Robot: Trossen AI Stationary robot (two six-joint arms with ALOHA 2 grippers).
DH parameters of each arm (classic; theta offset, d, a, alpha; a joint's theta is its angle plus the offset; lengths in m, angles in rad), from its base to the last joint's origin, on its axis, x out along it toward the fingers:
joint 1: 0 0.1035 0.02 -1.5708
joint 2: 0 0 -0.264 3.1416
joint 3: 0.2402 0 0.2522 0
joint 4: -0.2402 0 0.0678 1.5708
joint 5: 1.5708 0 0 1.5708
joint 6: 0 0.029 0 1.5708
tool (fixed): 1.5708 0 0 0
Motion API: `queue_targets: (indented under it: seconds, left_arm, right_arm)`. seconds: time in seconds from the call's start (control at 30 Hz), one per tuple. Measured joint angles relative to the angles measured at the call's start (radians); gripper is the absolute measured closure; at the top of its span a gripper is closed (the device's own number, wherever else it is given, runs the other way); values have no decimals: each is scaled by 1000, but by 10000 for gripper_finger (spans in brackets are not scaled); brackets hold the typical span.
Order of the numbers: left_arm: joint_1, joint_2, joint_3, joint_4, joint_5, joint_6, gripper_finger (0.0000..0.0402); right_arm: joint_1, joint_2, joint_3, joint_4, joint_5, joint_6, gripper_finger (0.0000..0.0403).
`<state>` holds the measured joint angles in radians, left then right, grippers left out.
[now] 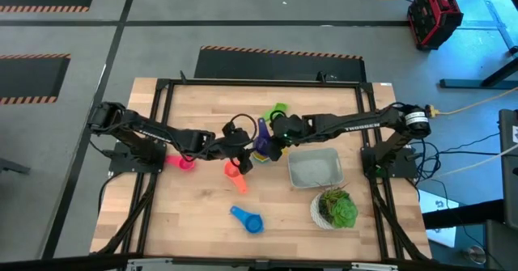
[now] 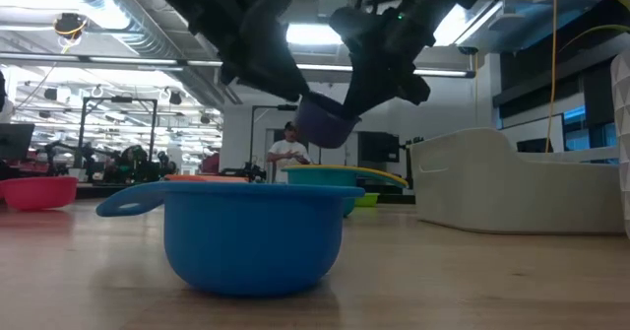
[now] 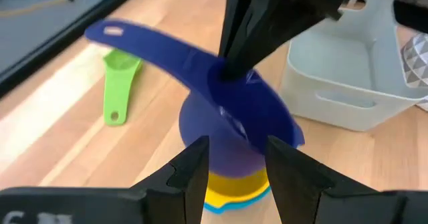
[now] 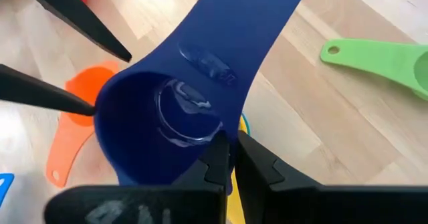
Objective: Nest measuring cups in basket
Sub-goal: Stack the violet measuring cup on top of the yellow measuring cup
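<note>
The purple measuring cup (image 3: 234,117) hangs tilted in the air over a yellow cup (image 3: 231,184) that sits nested in a teal one (image 2: 330,175). My right gripper (image 4: 227,154) is shut on the purple cup. My left gripper (image 3: 237,164) is open, and its fingers stand on either side of the purple bowl's near wall. The green cup (image 1: 278,111), pink cup (image 1: 184,163), salmon cup (image 1: 235,174) and blue cup (image 1: 248,220) lie apart on the table. The light-gray basket (image 1: 316,167) stands to the right of the grippers. My right gripper pinches the purple cup's rim (image 4: 217,134) next to where the handle joins, one finger inside the bowl and one outside. The fingers come slanting down from the table's right. The cup is lifted clear and tilted, its handle (image 3: 134,40) pointing toward the far edge. My left gripper's fingertips (image 4: 90,105) reach the bowl's outer wall from the table's left; I cannot tell whether they touch it.
A round white pot with a green plant (image 1: 334,208) stands near the basket's near side. The blue cup (image 2: 251,236) sits close to the near edge. Bare wood lies on the table's left part and near the far edge.
</note>
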<state>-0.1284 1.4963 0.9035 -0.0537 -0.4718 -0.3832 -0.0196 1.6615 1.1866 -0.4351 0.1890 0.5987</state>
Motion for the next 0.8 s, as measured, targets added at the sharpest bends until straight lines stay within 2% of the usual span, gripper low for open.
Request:
queue_targets:
  seconds: [0.8]
  left_arm:
    - [0, -1, 0, -17, 12, -3, 264]
  right_arm:
    - [0, 24, 0, -18, -7, 0, 383]
